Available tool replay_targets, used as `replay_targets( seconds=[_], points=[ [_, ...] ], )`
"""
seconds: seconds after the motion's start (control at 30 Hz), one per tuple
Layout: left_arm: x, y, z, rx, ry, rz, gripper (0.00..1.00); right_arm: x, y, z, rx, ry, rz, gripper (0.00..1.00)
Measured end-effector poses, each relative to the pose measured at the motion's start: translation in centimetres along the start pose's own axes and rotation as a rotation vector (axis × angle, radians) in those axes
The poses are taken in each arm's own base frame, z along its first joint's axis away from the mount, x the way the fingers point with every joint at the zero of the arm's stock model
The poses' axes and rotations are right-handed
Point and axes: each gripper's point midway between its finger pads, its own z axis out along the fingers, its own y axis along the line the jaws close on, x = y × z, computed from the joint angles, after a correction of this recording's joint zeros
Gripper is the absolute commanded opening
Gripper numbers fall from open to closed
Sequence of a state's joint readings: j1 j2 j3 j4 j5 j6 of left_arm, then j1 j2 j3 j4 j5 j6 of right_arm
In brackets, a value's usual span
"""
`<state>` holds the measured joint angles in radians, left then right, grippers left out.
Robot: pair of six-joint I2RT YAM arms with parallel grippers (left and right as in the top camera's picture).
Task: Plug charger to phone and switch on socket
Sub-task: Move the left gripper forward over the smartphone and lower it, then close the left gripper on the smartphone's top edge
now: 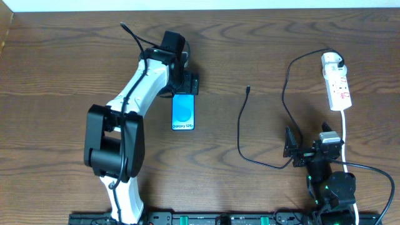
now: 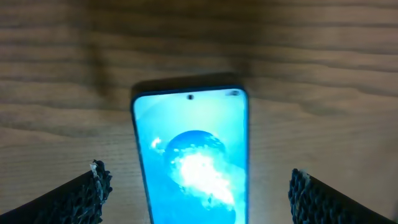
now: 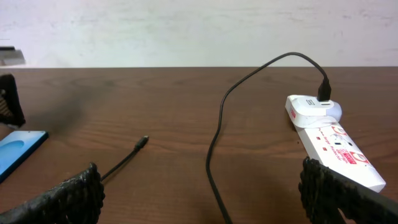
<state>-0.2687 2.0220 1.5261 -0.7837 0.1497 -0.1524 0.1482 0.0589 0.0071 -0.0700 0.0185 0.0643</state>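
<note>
The phone (image 1: 183, 113) lies flat on the wooden table, blue screen up; it also shows in the left wrist view (image 2: 193, 162) and at the left edge of the right wrist view (image 3: 18, 153). My left gripper (image 1: 184, 85) is open over the phone's top end, its fingers (image 2: 199, 194) apart on either side of the phone, not touching it. The charger cable (image 1: 239, 131) runs from its free black tip (image 1: 248, 89) (image 3: 143, 141) to a white plug (image 1: 333, 60) (image 3: 314, 107) seated in the socket (image 1: 339, 87) (image 3: 341, 151). My right gripper (image 1: 307, 151) (image 3: 199, 186) is open and empty, near the front edge.
The socket's white cord (image 1: 345, 134) runs down past the right arm's base. The left arm (image 1: 128, 106) stretches across the table's left half. A pale wall (image 3: 199, 31) stands beyond the table's far edge.
</note>
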Motion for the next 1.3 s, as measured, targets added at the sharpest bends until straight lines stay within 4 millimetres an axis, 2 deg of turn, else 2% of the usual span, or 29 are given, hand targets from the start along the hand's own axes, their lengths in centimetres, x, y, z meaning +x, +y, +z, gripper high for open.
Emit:
replay_targets(
  seconds=[0.33,0.63,0.93,1.3],
  points=[
    [1.0,0.5,0.6,-0.032,0.042,-0.037,0.94,0.0,0.0,0.0,0.000,0.000,0.000,0.99],
    [2.6,-0.7,1.8,-0.043,0.107,-0.021,0.94,0.0,0.0,0.0,0.000,0.000,0.000,0.99],
    [4.0,-0.3,2.9,-0.058,0.154,-0.048,0.94,0.0,0.0,0.0,0.000,0.000,0.000,0.99],
    [4.5,-0.2,3.2,-0.060,0.163,-0.052,0.94,0.0,0.0,0.0,0.000,0.000,0.000,0.99]
  ],
)
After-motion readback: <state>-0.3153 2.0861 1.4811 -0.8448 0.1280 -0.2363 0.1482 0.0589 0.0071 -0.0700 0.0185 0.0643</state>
